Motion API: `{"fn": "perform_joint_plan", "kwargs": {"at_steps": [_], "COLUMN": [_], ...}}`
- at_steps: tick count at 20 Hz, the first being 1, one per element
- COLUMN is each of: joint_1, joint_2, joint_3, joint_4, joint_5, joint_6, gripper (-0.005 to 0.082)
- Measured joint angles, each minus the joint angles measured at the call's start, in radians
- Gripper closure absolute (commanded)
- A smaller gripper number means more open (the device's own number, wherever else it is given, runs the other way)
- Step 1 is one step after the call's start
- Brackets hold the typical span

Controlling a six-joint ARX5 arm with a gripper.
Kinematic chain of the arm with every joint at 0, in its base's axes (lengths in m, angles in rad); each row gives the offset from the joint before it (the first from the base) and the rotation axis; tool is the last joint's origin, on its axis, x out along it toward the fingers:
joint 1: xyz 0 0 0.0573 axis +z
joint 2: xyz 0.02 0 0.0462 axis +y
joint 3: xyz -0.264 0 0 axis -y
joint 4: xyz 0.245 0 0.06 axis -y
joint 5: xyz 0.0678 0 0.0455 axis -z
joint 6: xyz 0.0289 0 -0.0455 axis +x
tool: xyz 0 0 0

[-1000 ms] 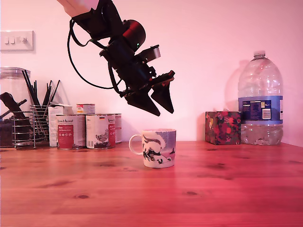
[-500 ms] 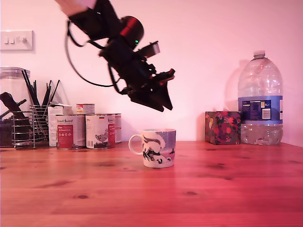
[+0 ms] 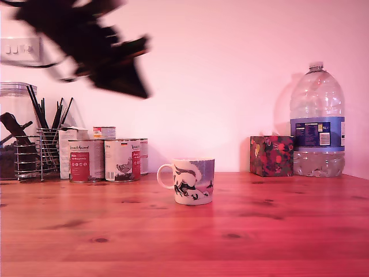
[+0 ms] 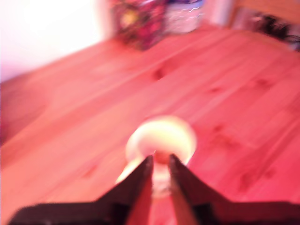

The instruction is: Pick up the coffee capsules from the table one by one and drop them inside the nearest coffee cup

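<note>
The white coffee cup (image 3: 193, 180) with dark animal drawings stands upright near the middle of the wooden table (image 3: 259, 236). My gripper (image 3: 137, 88) is a dark motion-blurred shape high at the exterior view's upper left, well above the cup and off to its left. In the wrist view the gripper (image 4: 161, 160) shows its two dark fingers almost together, with a thin slit and nothing held between them. The cup (image 4: 161, 136) appears there past the fingertips as a pale blurred ring on the table (image 4: 234, 93). Its inside is too blurred to read. No capsule shows on the table.
Several labelled tin cans (image 3: 104, 160), a wire utensil holder (image 3: 49, 153) and a glass jar (image 3: 14, 133) line the back at the exterior view's left. A floral box (image 3: 271, 156) and a big water bottle (image 3: 317, 121) stand at the back right.
The gripper stood open above the cup, then closed. The arm has swung fast up and toward the exterior view's left, away from the cup. The cup has not moved.
</note>
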Motion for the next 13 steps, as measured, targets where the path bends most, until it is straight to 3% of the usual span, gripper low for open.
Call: {"fn": "perform_joint_plan", "kwargs": {"at_steps": [4,13], "joint_1": [0.021,0.021], "joint_2": [-0.148,-0.222], "joint_3": [-0.116,-0.117], "joint_4": [-0.032,-0.057], "joint_5": [-0.052,-0.06], "joint_6": [-0.004,-0.008], "gripper": [0.0793,0.0793]}}
